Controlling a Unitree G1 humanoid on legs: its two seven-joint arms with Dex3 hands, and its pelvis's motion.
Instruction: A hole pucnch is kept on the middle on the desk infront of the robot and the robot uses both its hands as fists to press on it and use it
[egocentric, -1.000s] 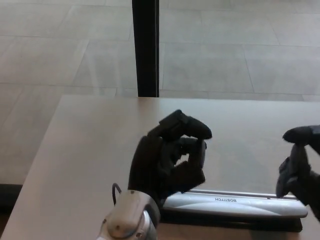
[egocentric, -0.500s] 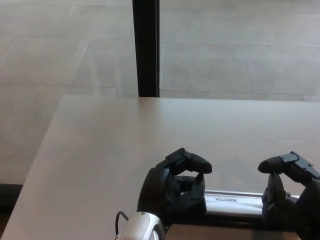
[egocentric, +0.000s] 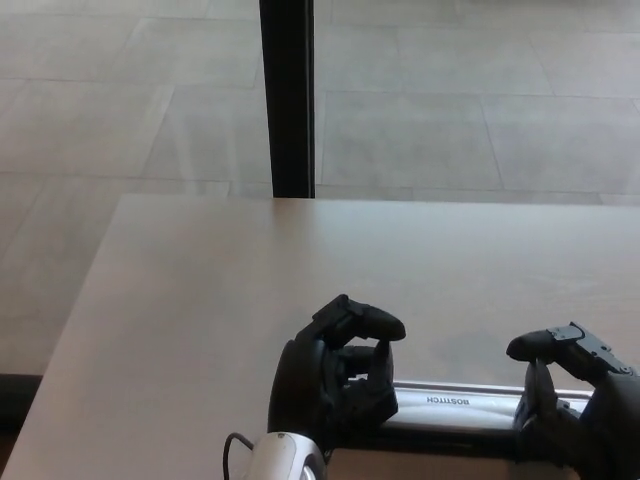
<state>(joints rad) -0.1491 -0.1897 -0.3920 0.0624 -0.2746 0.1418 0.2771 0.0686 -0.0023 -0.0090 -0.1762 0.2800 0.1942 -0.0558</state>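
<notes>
A long silver hole punch (egocentric: 455, 403) marked BOSTITCH lies across the near edge of the desk (egocentric: 250, 290), its base black. My left hand (egocentric: 335, 375) is curled into a fist and rests on the punch's left end. Over the punch's right end sits my right hand (egocentric: 565, 405), also curled, at the picture's bottom right corner. Both hands cover the ends of the lever, and only its middle stretch shows between them.
A black vertical post (egocentric: 288, 98) stands behind the desk's far edge. Beyond it lies a grey tiled floor (egocentric: 470, 110). The desk's left edge runs diagonally down the picture's left side.
Both hands came down from above the desk onto the hole punch. The camera view tilted slightly.
</notes>
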